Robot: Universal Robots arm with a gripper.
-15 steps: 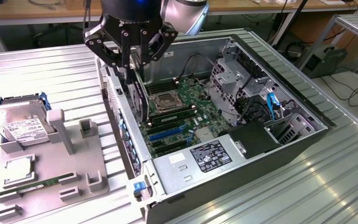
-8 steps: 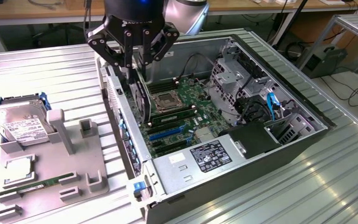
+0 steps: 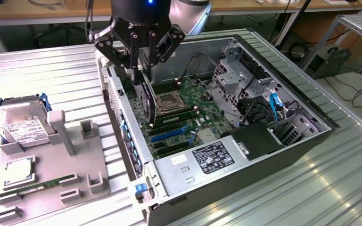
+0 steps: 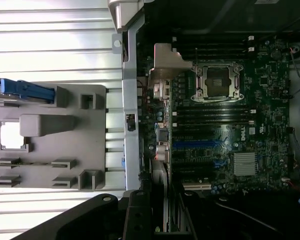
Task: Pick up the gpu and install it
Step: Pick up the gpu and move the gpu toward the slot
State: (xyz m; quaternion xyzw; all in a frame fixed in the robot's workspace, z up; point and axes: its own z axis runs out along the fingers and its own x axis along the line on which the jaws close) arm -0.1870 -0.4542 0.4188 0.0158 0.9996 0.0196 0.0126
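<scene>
Gpu is what the work turns on, and it is up off the desk, hanging edge-down inside the open computer case.

Over on the exterior view's left, the hard drive with its white label lies at the far end of the grey fixture tray. The green memory stick sits in a groove near the tray's front. Neither is being handled.

Next along is the pincer, poised over the case beside its left wall. Its fingers are closed on the top edge of the card, which hangs below them almost upright. The lower edge is down among the parts on the motherboard, just beside the processor socket. I cannot tell whether it touches the board.

To my eye the pick-up is done and the install is in hand, with the card not yet seated. The blue slot lies a little nearer the power supply than the card's lower end does. Seating, I judge, calls for the card's contact edge to be set square over a slot, bracket end towards the case wall, then a straight, even press. It should also stay clear of the drive cage on the right.
</scene>
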